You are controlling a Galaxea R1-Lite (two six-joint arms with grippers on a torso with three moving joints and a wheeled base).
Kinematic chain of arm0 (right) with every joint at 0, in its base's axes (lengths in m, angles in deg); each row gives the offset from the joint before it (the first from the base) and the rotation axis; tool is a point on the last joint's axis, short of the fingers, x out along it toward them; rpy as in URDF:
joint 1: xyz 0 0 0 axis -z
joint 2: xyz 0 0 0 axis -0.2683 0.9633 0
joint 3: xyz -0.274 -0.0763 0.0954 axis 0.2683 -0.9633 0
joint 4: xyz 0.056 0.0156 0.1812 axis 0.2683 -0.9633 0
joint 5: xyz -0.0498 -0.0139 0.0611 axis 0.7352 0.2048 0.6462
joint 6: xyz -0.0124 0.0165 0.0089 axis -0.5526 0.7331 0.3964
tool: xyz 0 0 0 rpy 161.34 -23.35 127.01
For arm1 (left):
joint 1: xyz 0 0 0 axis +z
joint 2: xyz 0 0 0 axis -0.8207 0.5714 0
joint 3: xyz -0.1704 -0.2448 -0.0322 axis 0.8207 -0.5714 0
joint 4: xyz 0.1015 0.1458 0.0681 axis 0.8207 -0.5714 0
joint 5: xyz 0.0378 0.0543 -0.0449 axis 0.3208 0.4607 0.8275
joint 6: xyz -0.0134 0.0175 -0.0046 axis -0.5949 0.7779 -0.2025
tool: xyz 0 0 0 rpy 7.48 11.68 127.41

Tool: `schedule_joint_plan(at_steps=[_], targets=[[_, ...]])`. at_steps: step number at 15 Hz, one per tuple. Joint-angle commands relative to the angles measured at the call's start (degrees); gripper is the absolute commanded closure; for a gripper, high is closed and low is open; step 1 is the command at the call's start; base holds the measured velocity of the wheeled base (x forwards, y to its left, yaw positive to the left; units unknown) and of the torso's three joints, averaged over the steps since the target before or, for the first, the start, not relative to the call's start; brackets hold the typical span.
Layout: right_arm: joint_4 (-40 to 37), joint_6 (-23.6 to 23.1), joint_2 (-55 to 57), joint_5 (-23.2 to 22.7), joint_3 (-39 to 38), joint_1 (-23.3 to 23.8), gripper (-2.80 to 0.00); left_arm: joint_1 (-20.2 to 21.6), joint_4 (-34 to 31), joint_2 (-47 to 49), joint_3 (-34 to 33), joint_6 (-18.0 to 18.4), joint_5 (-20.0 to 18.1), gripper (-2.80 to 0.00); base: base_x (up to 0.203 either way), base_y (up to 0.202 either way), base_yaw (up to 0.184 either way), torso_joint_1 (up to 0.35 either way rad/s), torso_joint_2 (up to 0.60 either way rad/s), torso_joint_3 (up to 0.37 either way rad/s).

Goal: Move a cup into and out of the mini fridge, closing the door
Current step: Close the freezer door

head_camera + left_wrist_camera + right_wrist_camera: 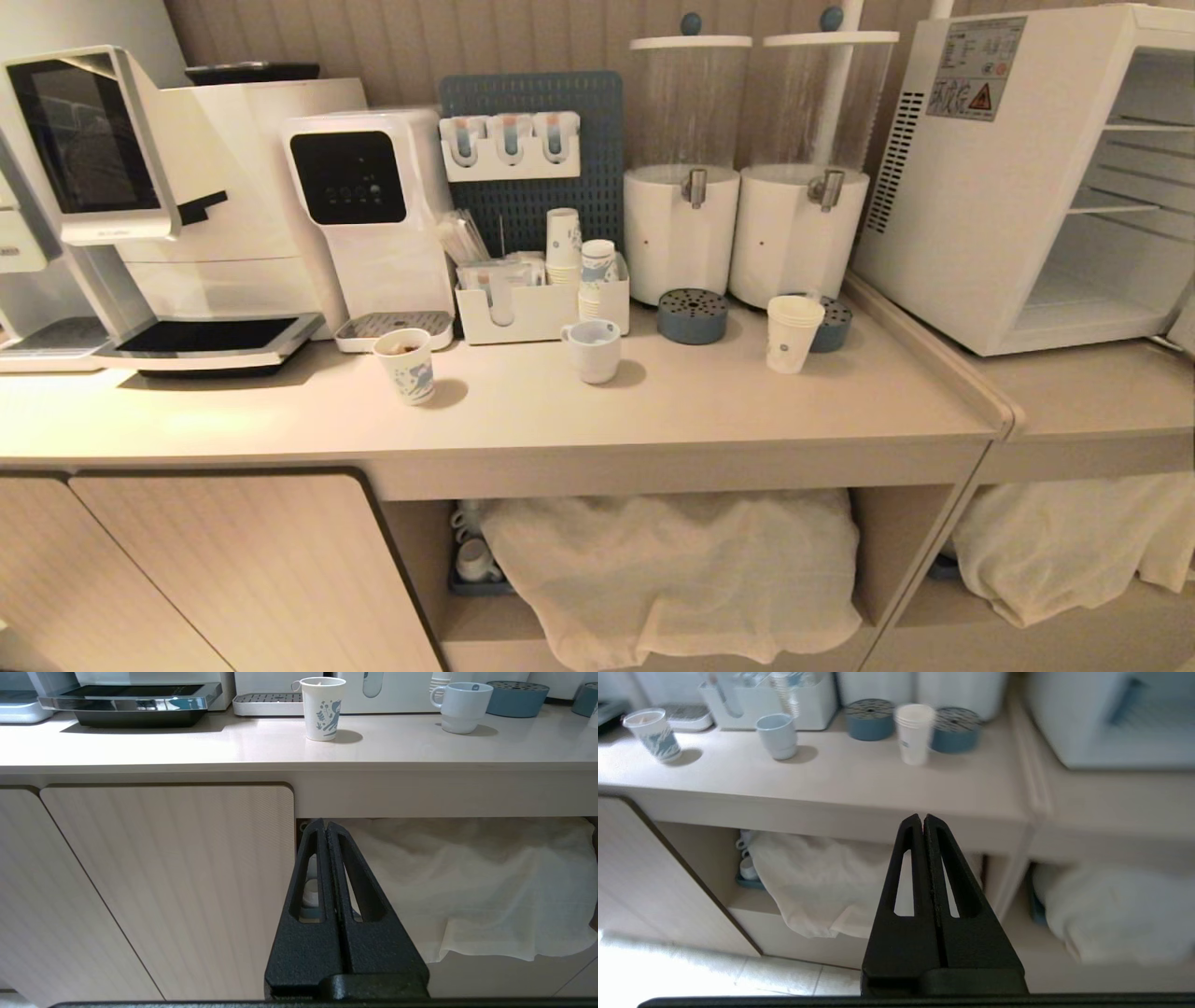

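White cup (pixel 794 332) stands free; fridge (pixel 1027 177) cut off, door unseen; both claws (pixel 325 826) (pixel 922 820) closed, empty.

The cup (pixel 794 333) looks like matt white paper on a smooth, faintly glossy worktop (pixel 672 401), the mini fridge (pixel 990 187) smooth white plastic, the cloth (pixel 681 569) soft and crumpled, each claw (pixel 325 828) rough black plastic.
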State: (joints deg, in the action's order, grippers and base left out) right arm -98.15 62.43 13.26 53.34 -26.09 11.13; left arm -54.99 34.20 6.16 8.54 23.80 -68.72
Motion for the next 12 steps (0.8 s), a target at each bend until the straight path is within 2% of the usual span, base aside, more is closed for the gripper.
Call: schedule_joint_plan(at_steps=[1, 4, 6, 7, 9, 12], targets=[[-10.7, 1.0, -13.4, 0.3, 2.2, 2.0, 0.00, 0.0, 0.0, 0.0, -1.1, 0.0, 0.0, 0.00, 0.000, 0.000, 0.000, 0.000, 0.00, 0.000], [-16.6, 1.3, -25.1, -1.3, 0.5, 3.7, 0.00, 0.0, 0.0, 0.0, -1.1, 0.0, 0.0, 0.00, 0.000, 0.000, 0.000, 0.000, 0.00, 0.000], [-17.4, 0.9, -31.5, -2.4, -4.7, 4.1, 0.00, 0.0, 0.0, 0.0, -1.1, 0.0, 0.0, 0.00, 0.000, 0.000, 0.000, 0.000, 0.00, 0.000], [-16.6, 1.3, -32.1, -0.9, -7.9, 4.2, 0.00, 0.0, 0.0, 0.0, -1.1, 0.0, 0.0, 0.00, 0.000, 0.000, 0.000, 0.000, 0.00, 0.000], [-7.3, 1.9, -32.0, 2.3, -16.9, 4.2, 0.00, 0.0, 0.0, 0.0, -1.1, -0.1, 0.0, 0.00, 0.000, 0.000, 0.000, 0.000, 0.00, 0.000], [8.6, 1.4, -31.9, 3.6, -30.2, 4.2, 0.00, 0.0, 0.0, 0.0, -1.1, 0.0, 0.0, 0.00, 0.000, 0.000, 0.000, 0.000, 0.00, 0.000]])
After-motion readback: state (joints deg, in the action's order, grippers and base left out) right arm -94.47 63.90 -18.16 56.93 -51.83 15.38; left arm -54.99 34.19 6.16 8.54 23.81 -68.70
